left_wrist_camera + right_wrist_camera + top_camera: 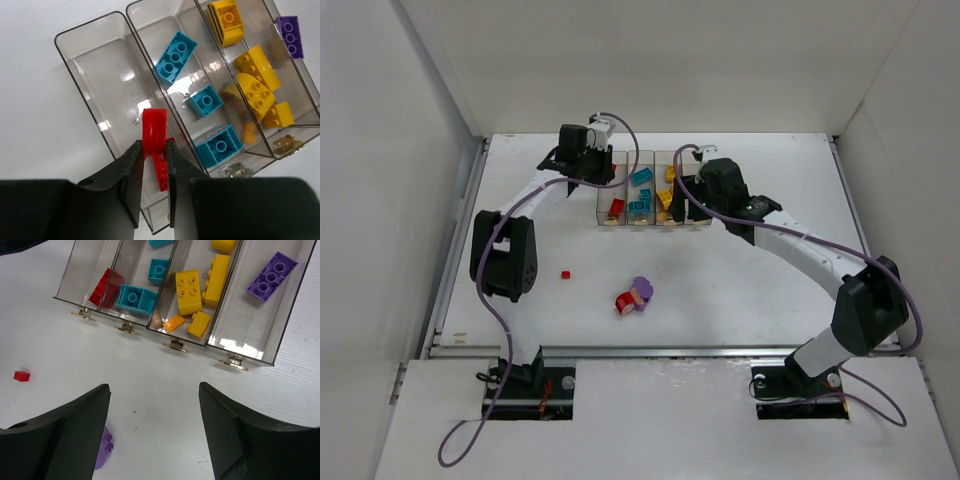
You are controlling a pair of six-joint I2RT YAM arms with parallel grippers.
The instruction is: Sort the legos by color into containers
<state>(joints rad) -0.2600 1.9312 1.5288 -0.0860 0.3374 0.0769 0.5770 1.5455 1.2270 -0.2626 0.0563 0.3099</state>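
My left tool (154, 152) is pinching a red curved brick (154, 127), holding it right over the leftmost bin (95, 65), where another red brick (162, 175) lies below. My right tool (154, 390) hangs spread wide, gripping nothing, over the counter (165, 380) on the near side of the containers (240, 340). Rightward, the next bins hold teal bricks (175, 56), yellow bricks (257, 67) and a purple brick (271, 276). Loose on the counter, near of the bins: a small red brick (21, 375) and a purple-and-red clump (636, 296).

table (740, 290): white, matte | walls (670, 60): plain white panels, three sides | light: even
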